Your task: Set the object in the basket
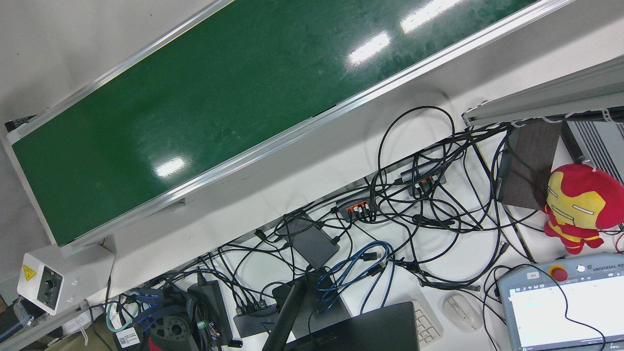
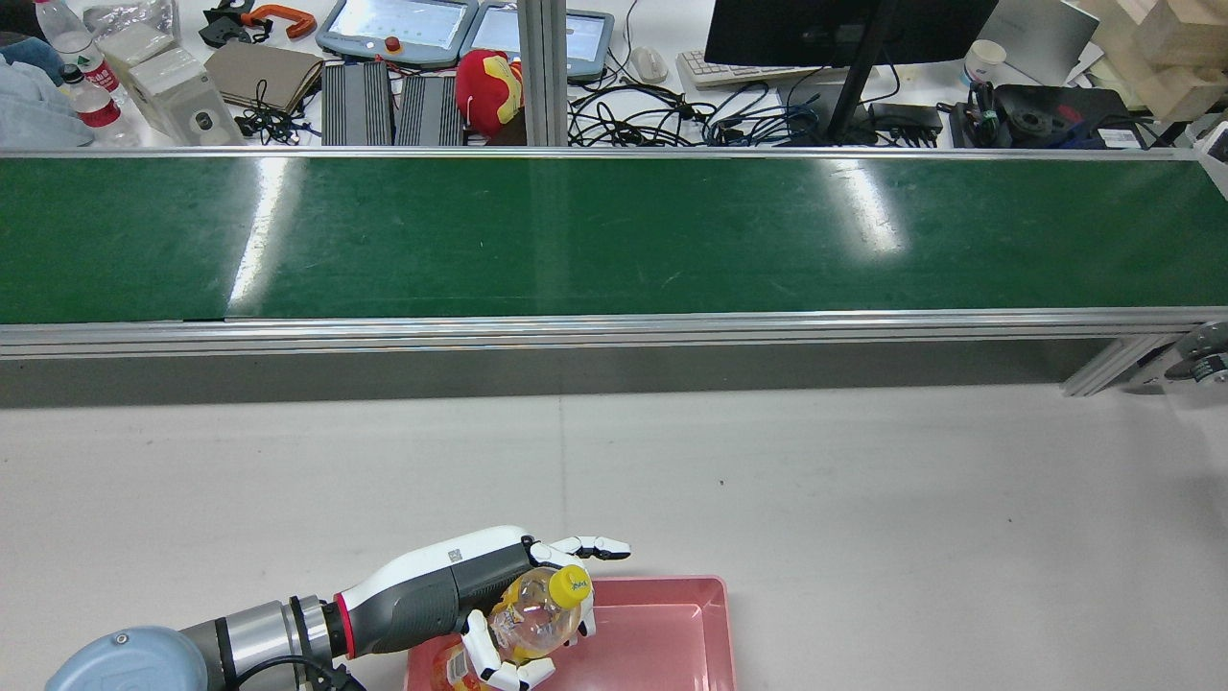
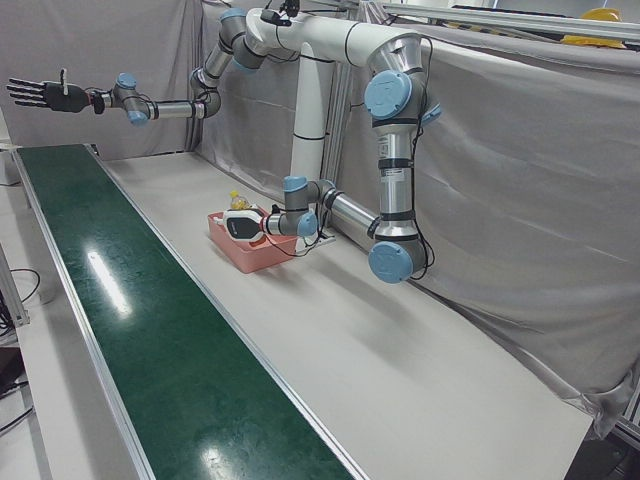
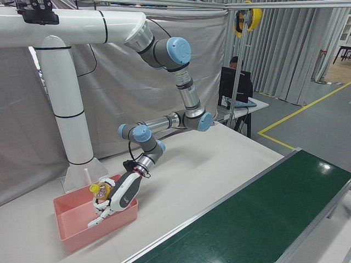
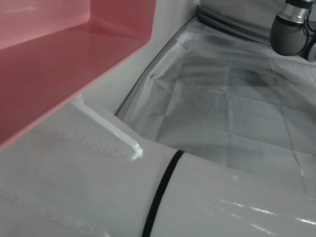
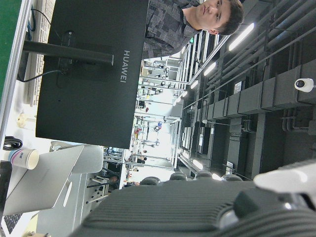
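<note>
A clear plastic bottle with a yellow cap and yellowish contents is in my left hand. The hand is shut on it and holds it tilted over the left part of the pink basket. The right-front view shows the same hand, the bottle and the basket. In the left-front view the basket sits near the arm's pedestal. My right hand is open with its fingers spread. It is raised high above the far end of the belt, empty.
The green conveyor belt runs across the table beyond the basket. White tabletop lies between belt and basket. Behind the belt are cables, a monitor, teach pendants and a red plush toy. A person shows in the right hand view.
</note>
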You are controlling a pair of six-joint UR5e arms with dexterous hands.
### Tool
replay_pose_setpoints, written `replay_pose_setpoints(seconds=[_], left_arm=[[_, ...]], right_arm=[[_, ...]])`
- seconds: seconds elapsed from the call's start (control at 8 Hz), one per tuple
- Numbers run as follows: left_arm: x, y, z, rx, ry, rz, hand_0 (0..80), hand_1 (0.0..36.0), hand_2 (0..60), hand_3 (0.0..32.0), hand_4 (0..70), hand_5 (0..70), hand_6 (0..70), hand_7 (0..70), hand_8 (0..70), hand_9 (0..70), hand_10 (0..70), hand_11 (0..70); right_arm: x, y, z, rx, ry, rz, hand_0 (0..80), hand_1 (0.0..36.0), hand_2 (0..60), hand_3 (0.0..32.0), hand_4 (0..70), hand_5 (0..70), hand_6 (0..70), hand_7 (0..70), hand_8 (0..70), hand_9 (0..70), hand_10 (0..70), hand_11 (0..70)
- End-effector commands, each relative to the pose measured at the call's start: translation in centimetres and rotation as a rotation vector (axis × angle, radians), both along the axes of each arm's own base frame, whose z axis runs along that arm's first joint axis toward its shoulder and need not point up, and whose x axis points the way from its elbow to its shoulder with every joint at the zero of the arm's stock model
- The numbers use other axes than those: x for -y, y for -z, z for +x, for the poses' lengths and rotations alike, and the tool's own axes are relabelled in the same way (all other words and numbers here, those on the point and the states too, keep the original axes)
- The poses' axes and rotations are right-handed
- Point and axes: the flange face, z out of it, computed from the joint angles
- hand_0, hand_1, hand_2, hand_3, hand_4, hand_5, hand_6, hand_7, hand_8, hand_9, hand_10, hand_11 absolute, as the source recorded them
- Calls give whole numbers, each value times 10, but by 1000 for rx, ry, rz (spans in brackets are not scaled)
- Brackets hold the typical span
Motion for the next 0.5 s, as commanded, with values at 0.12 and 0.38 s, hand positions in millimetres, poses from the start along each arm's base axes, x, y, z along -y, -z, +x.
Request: replay_pose_setpoints(seconds=[0.12, 0.38], left_arm=[[-1, 4, -3, -41, -13, 7, 762, 125, 0, 8, 38, 414, 0, 15, 172, 216, 126, 207], [-7, 16, -23, -81, -15, 18, 800, 49, 0, 48, 25, 248, 0, 0, 62, 66, 49, 94]], right_arm=[[0, 1, 0, 0, 0, 1, 0, 0, 0, 0, 0, 0, 0, 0, 0, 0, 0, 0], [0, 1, 0, 0, 1, 1, 0, 0, 0, 0, 0, 0, 0, 0, 0, 0, 0, 0]])
